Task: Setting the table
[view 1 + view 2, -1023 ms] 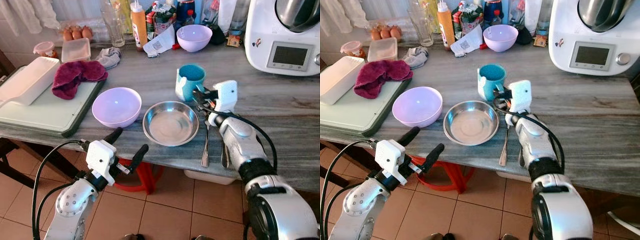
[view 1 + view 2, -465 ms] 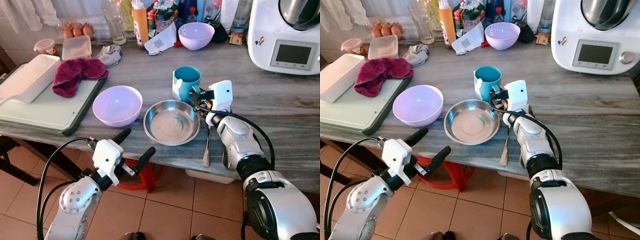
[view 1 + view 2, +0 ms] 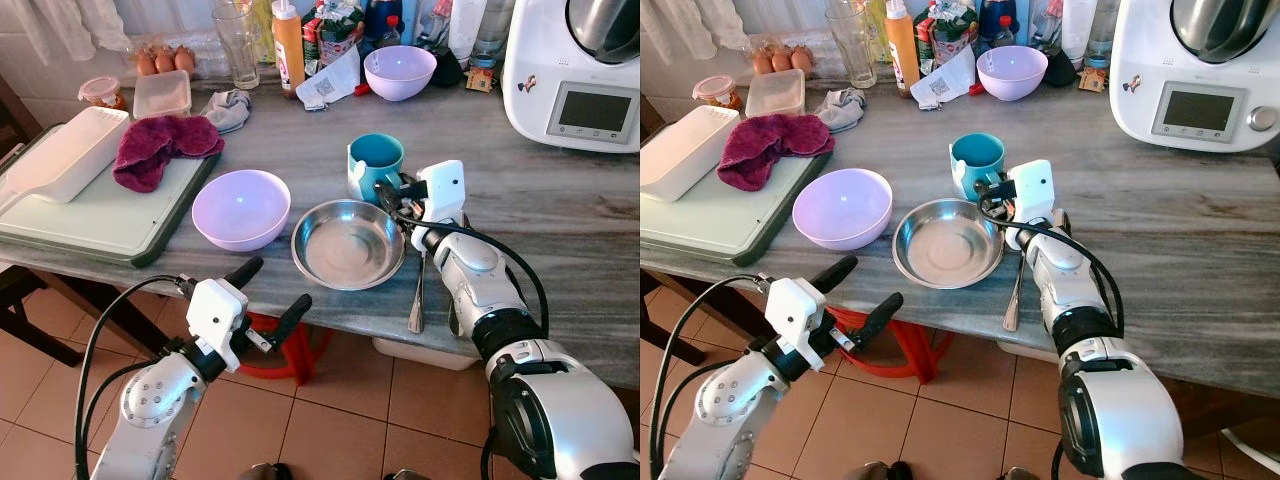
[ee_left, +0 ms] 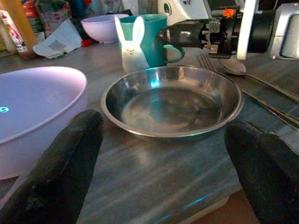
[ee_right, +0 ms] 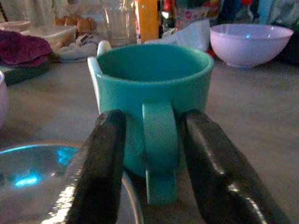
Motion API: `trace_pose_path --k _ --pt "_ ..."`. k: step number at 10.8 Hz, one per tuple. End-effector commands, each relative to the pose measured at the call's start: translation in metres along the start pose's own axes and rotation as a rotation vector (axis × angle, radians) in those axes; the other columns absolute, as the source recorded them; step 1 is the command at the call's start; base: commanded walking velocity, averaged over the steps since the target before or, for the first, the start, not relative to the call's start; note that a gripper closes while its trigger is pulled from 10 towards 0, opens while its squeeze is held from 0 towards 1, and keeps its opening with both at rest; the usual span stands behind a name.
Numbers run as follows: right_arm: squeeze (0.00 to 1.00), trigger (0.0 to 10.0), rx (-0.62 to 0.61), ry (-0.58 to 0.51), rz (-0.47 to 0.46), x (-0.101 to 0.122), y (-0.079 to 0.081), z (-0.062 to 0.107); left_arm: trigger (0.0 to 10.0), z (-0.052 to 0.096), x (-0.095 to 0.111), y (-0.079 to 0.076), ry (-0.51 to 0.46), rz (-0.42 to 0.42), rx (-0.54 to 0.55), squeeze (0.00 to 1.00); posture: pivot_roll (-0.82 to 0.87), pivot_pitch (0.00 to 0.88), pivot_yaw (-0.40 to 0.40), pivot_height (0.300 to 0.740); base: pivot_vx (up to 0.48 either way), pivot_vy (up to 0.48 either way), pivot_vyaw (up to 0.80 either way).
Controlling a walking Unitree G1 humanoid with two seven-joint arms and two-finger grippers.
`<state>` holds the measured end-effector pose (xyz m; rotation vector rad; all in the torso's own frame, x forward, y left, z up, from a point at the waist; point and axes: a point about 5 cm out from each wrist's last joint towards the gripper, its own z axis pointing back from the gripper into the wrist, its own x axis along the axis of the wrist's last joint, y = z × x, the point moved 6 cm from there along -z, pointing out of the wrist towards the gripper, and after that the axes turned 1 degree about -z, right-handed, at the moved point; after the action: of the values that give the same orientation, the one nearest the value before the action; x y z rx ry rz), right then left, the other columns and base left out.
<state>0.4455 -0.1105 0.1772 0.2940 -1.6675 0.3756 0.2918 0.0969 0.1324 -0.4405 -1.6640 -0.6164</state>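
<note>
A teal mug (image 3: 375, 160) with a white bunny face stands behind a steel bowl (image 3: 348, 243). My right gripper (image 3: 392, 192) is held low over the table, open, one finger on each side of the mug's handle (image 5: 161, 135), with narrow gaps showing in the right wrist view. A spoon (image 3: 418, 295) and a fork (image 3: 455, 318) lie under that forearm, right of the steel bowl. A lilac bowl (image 3: 241, 207) sits left of the steel bowl. My left gripper (image 3: 270, 290) hangs open just off the table's front edge, pointing at the steel bowl (image 4: 173, 105).
A green board (image 3: 100, 225) at the left carries a white dish (image 3: 65, 155) and a maroon cloth (image 3: 160, 150). A second lilac bowl (image 3: 399, 72), bottles and a glass line the back. A white kitchen machine (image 3: 580, 70) stands back right. A red stool (image 3: 290, 345) sits under the table.
The camera has shifted a little. My left gripper has edged a little to the right. The right gripper stays at the mug's handle.
</note>
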Motion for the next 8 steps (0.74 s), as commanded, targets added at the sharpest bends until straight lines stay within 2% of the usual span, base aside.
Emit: trace_pose_path --k 1,4,6,7,8 --pt "1.0 10.0 -0.002 -0.076 0.018 0.022 0.002 -0.006 10.0 0.001 0.001 -0.001 -0.004 0.001 -0.004 0.0 -0.01 0.134 0.075 0.74 0.0 0.0 0.0" --pt "1.0 10.0 -0.017 -0.212 0.037 0.052 0.0 -0.001 10.0 -0.001 0.001 -0.002 -0.01 0.017 -0.008 0.0 -0.02 0.127 0.073 0.74 0.0 0.0 0.0" --pt "1.0 10.0 -0.066 -0.282 0.097 0.056 0.0 0.021 10.0 -0.003 0.002 -0.001 -0.026 0.024 0.009 0.0 -0.03 0.121 0.082 0.74 0.0 0.0 0.0" --pt "1.0 10.0 -0.081 -0.291 0.093 0.055 0.001 0.027 10.0 -0.003 0.003 0.0 -0.035 0.026 0.017 0.0 -0.04 0.118 0.085 0.74 0.0 0.0 0.0" --pt "1.0 10.0 -0.093 -0.297 0.126 0.054 0.003 0.04 10.0 -0.007 0.008 0.008 -0.063 0.041 0.072 0.0 -0.04 0.114 0.088 0.74 0.0 0.0 0.0"
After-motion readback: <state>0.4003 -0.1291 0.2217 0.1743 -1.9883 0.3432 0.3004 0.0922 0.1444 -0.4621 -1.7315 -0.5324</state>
